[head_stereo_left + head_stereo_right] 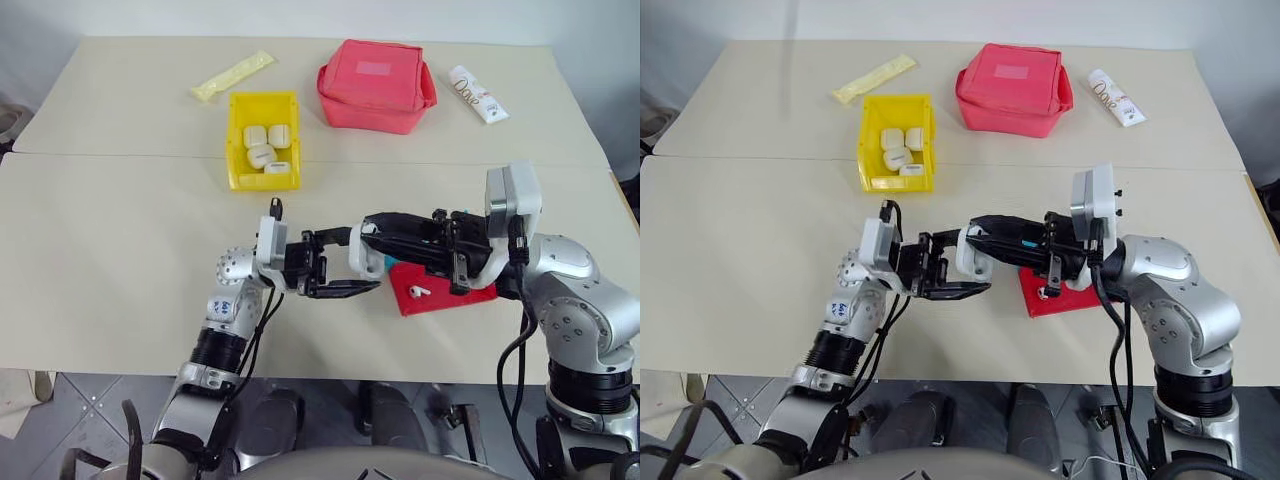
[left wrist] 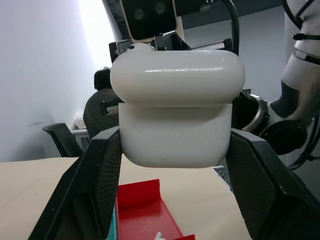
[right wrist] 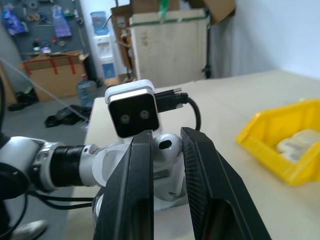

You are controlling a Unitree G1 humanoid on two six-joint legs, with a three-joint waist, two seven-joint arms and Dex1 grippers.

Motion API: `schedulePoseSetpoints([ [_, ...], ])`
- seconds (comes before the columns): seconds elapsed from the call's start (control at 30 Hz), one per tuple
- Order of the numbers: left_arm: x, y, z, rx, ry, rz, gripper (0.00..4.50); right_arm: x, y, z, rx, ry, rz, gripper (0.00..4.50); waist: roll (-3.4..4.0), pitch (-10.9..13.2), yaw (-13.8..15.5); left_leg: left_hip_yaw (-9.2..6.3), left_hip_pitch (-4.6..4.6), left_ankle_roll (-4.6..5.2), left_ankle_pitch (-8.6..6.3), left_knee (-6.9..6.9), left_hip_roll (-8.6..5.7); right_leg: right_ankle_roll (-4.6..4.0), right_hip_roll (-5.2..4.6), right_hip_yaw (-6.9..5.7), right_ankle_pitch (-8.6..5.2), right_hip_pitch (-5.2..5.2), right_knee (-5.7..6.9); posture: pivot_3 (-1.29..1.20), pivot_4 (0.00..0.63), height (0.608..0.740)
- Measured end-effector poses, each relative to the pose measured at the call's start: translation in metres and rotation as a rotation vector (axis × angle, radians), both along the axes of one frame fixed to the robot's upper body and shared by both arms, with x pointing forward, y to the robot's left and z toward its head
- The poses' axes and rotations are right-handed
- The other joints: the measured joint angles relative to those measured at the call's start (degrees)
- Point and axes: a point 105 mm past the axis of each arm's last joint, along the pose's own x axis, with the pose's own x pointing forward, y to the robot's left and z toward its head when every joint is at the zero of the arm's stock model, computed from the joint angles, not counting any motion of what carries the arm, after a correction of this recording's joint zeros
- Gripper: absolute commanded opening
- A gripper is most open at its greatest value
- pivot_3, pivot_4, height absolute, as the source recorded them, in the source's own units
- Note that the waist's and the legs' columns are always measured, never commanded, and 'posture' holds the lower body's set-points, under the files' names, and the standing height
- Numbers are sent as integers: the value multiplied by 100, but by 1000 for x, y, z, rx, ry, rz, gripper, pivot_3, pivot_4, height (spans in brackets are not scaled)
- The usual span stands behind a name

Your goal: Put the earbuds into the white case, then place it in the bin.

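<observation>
White case (image 2: pixel 176 120) is clamped in left gripper (image 1: pixel 335 275), above table (image 1: pixel 120 250), w/ lid open. An earbud (image 3: pixel 167 146) is pinched by right gripper (image 3: pixel 167 165), just over the case. Second earbud (image 1: pixel 418 290) is seen on red tray (image 1: pixel 440 298). Yellow bin (image 1: pixel 263 140) – set well behind, w/ other cases inside.

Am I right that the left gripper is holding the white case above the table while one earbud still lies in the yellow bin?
Not quite. The left gripper does hold the white case above the table, but the earbud lies on the red tray, as the left eye view shows. The yellow bin holds only white cases.
</observation>
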Motion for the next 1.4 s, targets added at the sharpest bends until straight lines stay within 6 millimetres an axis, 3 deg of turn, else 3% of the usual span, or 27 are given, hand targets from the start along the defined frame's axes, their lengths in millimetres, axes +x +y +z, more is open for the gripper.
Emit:
schedulePoseSetpoints([
  [0.87, 2, 4, -4, -1, 38, 2, 2757, 4, -4, -21, 84, 33, -29, 458, 0, 0, -8, 0, -1, -1, 1, 0, 0, -1, -1, 2, 0, -3, -2, 0, 150, 740],
  [1.3, -1, 4, -8, 25, 40, -37, 2757, -1, -7, -23, -6, 35, -7, 458, 0, 0, 1, 0, -2, -1, 1, 0, -1, -1, -2, 2, -1, -3, -6, 0, 150, 740],
  [1.33, -1, 4, -8, 25, 39, -38, 2757, -1, -7, -23, -15, 32, -6, 1171, 0, 0, 3, 0, -2, -1, 0, 0, 1, -1, -2, 2, -1, -2, -7, 0, 150, 740],
  [1.4, 1, 8, -6, 23, 31, -22, 2757, 1, -10, -24, -38, 44, -20, 1757, 0, 0, 3, 0, -2, -1, 1, -1, 1, -1, -2, 2, -1, -3, -7, 0, 150, 740],
])
